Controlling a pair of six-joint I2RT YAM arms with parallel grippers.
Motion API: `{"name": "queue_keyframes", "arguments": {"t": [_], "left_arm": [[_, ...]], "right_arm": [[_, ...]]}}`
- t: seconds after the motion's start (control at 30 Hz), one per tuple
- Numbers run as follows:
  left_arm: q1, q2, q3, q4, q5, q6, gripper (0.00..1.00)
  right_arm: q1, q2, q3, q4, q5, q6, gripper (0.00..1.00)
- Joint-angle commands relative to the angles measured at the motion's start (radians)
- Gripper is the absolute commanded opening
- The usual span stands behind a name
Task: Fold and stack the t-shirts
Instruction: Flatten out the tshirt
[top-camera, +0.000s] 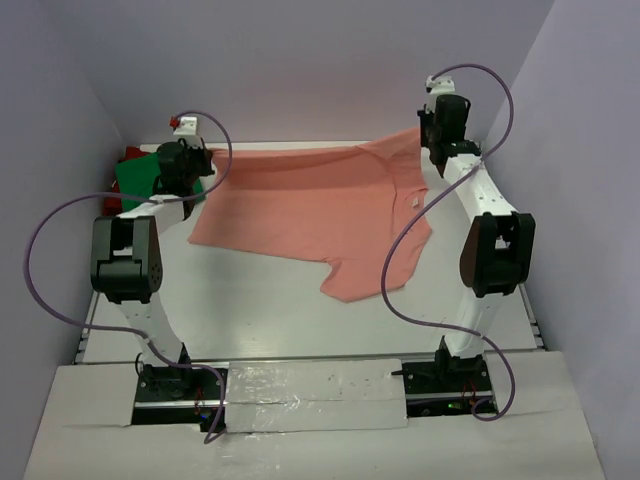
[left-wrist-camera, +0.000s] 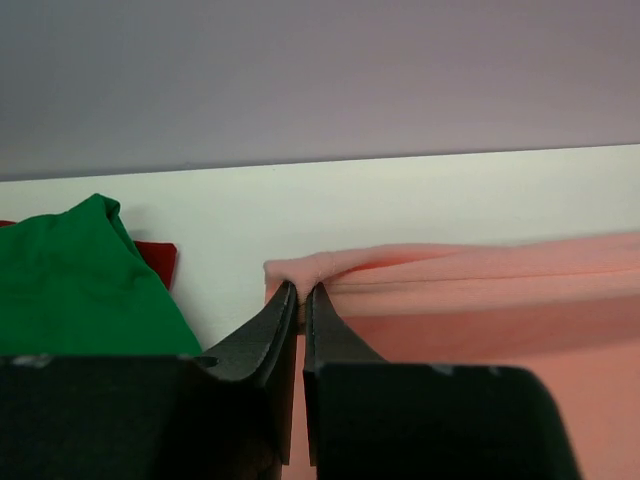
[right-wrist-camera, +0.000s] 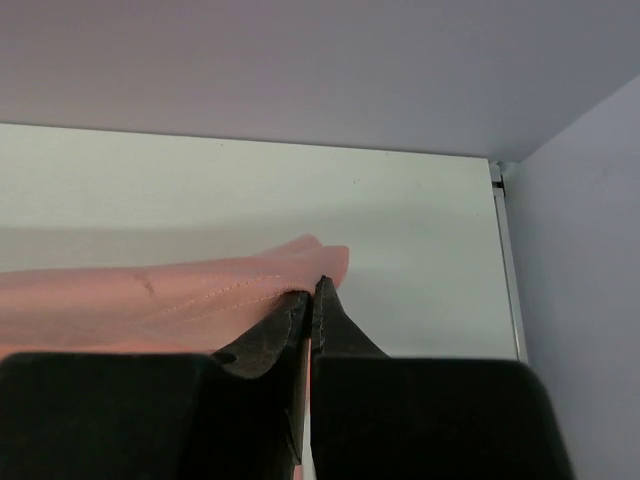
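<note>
Though bolted at the near edge of the bench (top-camera: 300, 320), stretched well forward with elbows raised: both arms. Between them, open white room across the near half. Further out, spread over the middle: the salmon-pink t-shirt (top-camera: 310, 205), one corner trailing toward the near right, far edge drawn taut. Clenched on that edge's left end, the left pincer (left-wrist-camera: 302, 292); clenched on its right end, near the far right corner, the right pincer (right-wrist-camera: 312, 292). Pinched cloth itself hidden between the tips. At the far left corner, folded: the green t-shirt (left-wrist-camera: 70, 290), partly cut off, covering most of the red t-shirt (left-wrist-camera: 158, 260).
</note>
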Motion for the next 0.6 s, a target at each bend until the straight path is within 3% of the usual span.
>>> {"name": "queue_keyframes", "arguments": {"t": [0.0,0.27,0.33,0.57], "left_arm": [[-0.002,0.022,0.032,0.076,-0.017,0.014,0.0],[-0.002,-0.047,-0.034,0.076,-0.038,0.007,0.0],[0.0,-0.096,-0.089,0.059,-0.044,-0.01,0.0],[0.009,-0.513,-0.304,-0.058,-0.025,-0.029,0.0]], "right_arm": [[0.004,0.008,-0.033,0.091,-0.004,-0.002,0.0],[0.009,-0.084,-0.157,0.173,0.041,0.012,0.0],[0.01,-0.176,-0.257,0.206,0.042,0.021,0.0],[0.012,-0.606,-0.538,0.201,-0.005,0.013,0.0]]}}
